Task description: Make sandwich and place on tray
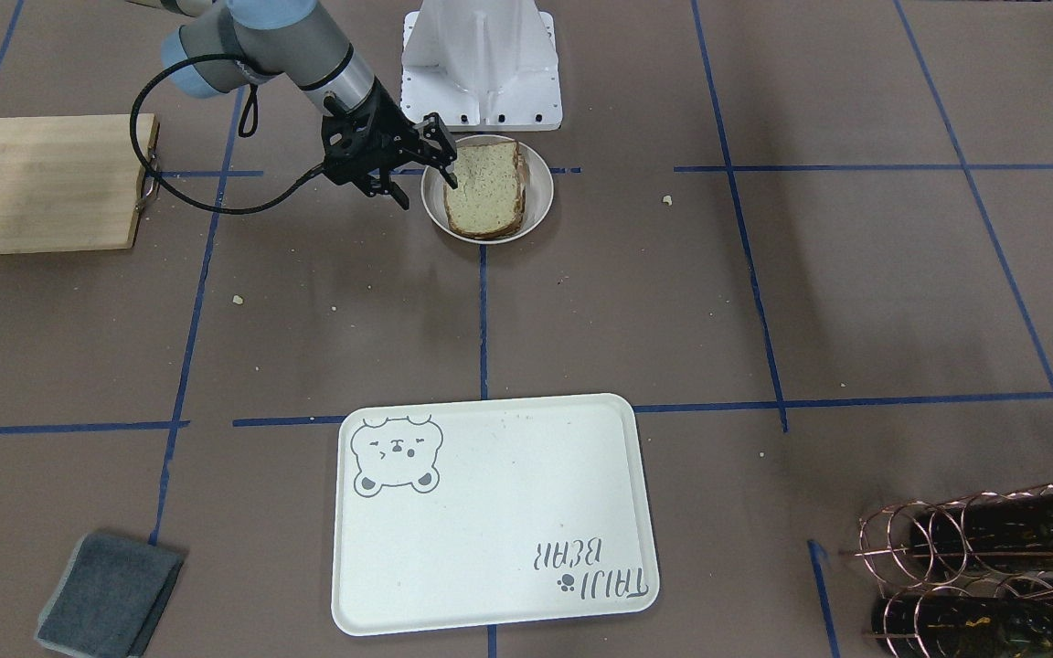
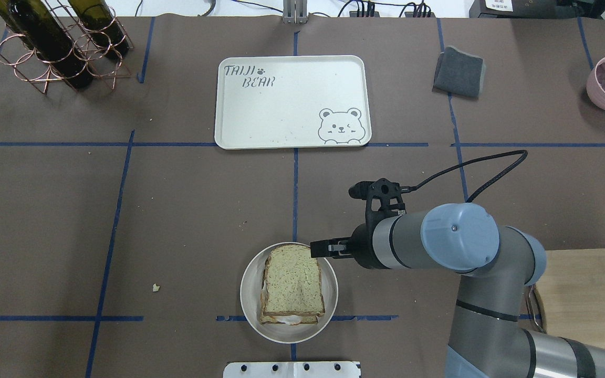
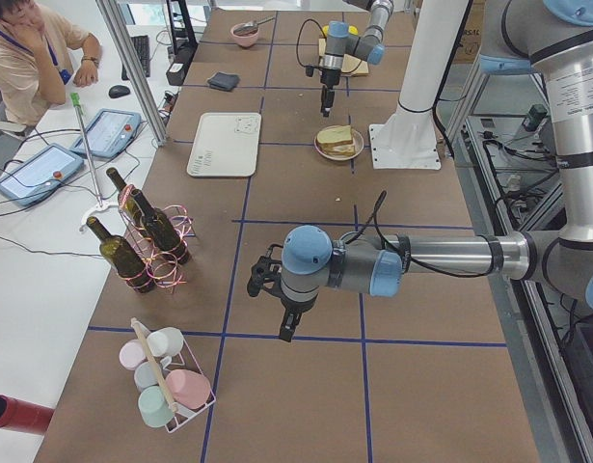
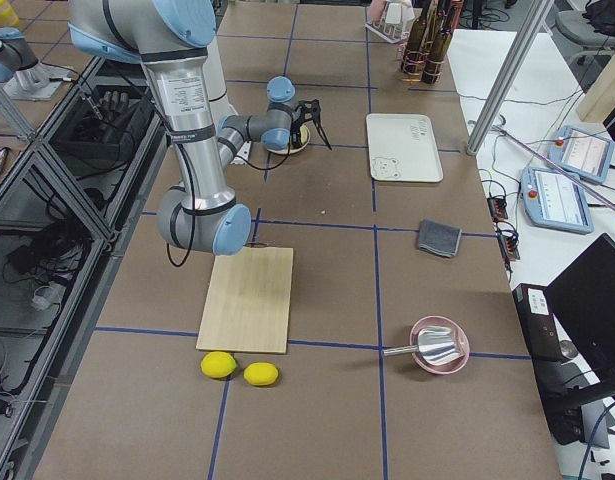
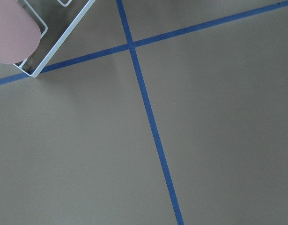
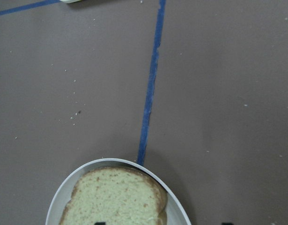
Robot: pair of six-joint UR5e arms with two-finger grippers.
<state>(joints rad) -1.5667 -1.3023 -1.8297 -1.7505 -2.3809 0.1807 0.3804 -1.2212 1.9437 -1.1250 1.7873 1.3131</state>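
Right gripper (image 1: 423, 183) spread wide at the plate (image 1: 542, 187) rim

You have one finger over the sandwich (image 1: 487, 187) edge, the other outside the plate. The sandwich sits assembled on that plate, well apart from the tray (image 1: 499, 493). Left gripper (image 3: 287, 328): its opening cannot be told.

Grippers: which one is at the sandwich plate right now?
The right gripper, jaws open across the rim of the small round cream plate; the left gripper hangs over brown table, well away.
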